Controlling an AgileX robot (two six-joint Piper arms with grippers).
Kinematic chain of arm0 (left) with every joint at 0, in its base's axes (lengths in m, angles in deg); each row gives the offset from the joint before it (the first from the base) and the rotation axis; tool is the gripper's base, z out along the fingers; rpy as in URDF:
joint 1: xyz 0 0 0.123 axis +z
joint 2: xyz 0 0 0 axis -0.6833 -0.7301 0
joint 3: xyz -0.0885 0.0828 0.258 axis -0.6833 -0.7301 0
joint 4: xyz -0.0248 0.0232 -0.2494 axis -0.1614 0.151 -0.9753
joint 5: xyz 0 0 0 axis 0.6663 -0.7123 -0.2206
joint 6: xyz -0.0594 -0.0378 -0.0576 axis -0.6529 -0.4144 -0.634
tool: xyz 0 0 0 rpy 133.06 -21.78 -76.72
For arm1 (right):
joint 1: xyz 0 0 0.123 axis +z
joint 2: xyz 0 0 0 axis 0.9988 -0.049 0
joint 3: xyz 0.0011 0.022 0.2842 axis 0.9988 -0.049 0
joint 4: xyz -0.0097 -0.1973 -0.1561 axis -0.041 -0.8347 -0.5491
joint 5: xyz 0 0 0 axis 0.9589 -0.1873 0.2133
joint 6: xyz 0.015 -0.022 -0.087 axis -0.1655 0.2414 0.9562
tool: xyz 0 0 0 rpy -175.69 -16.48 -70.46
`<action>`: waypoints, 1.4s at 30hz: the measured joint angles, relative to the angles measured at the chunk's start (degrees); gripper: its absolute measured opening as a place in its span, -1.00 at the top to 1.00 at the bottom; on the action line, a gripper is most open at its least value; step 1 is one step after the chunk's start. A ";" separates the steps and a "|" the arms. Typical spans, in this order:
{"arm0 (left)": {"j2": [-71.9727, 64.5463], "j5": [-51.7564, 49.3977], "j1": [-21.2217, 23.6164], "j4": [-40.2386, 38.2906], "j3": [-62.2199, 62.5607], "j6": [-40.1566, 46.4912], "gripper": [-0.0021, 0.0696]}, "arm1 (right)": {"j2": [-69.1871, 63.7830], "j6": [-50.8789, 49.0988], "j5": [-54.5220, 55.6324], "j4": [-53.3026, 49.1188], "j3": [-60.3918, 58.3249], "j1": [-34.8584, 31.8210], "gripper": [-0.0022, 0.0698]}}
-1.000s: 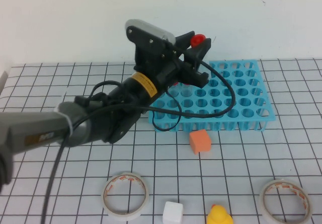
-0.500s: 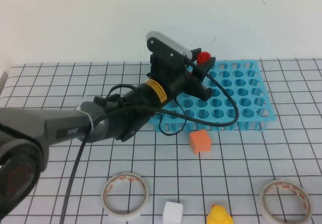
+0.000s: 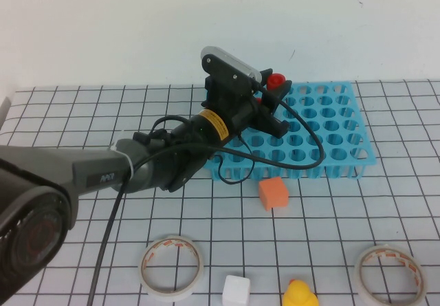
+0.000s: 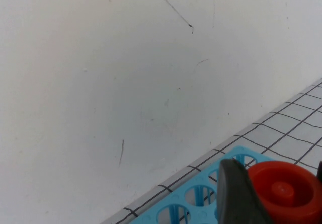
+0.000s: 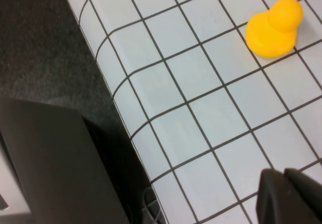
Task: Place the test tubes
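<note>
The left gripper [image 3: 273,94] is clamped on the red-capped test tube [image 3: 276,81]. The tube stands about upright, cap up, over the far left holes of the blue rack [image 3: 337,137], so they lie straight below it. The right gripper [image 5: 289,191], jaws together, hangs at the near side, near the yellow duck [image 5: 274,27].

Light is bright, even and diffuse, with no glare. High view: a soft, faint shadow lies under the blue rack [image 3: 330,124] on the tabletop [image 3: 344,216]. The left arm [image 3: 41,182], nearest the lens, is swollen and blurred. Left wrist view: the test tube [image 4: 282,191] cap is close and soft-focus, the wall [image 4: 100,83] sharper. Right wrist view: dim and dark beyond the tabletop edge.
</note>
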 joint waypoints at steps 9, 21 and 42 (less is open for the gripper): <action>0.00 -0.30 0.00 0.00 0.05 0.00 0.19 | 0.00 0.00 0.00 0.00 0.00 0.00 0.94; 1.06 -4.45 -0.50 -1.48 0.13 -0.10 0.19 | 0.00 0.00 0.00 0.00 0.00 0.00 0.94; 2.37 -5.97 -0.62 -1.70 0.13 -0.49 0.19 | 0.00 0.00 0.00 0.00 0.00 0.00 0.94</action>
